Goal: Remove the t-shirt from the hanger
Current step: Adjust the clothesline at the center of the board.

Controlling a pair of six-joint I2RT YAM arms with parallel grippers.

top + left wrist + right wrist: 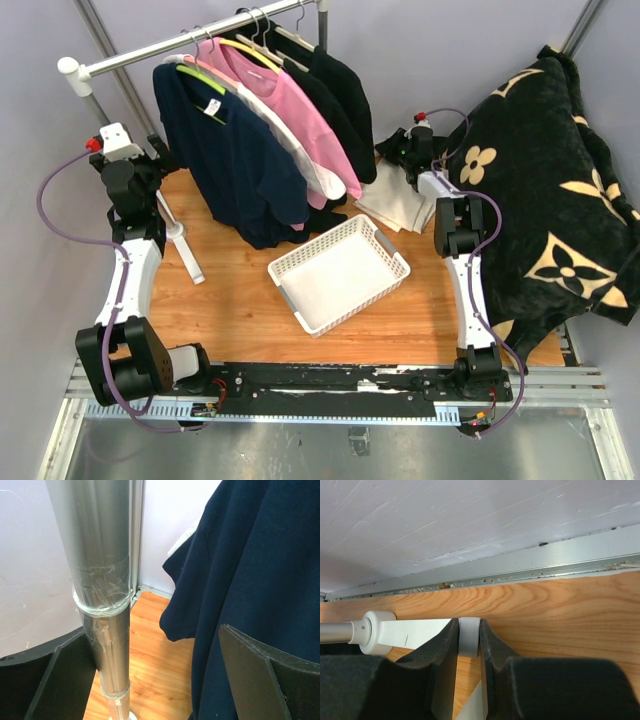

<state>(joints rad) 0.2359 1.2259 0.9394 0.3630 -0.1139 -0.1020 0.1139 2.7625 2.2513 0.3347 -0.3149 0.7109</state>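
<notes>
The navy t-shirt (pixel 240 165) hangs full length on a yellow-green hanger (pixel 203 80) (only one arm and the hook show at the collar), the nearest garment to the left end of the rail (pixel 150 55). Its body drapes in loose folds toward the surface (pixel 240 290), with one short sleeve dangling free.

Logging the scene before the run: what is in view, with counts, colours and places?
clothes rack: 1, silver, table back.
navy t-shirt: 1, navy, leftmost on rail.
hanger: 1, yellow-green, in the navy t-shirt's neck.
other hung tops: at least 3, white, pink, black, behind it.
basket: 1, white, table centre.
folded cloth: 1, off-white, back right.
blanket: 1, black with beige flowers, far right.
table: 1, wood.
left gripper: 1, black, open, by rack pole.
right gripper: 1, black, nearly closed, back right.
</notes>
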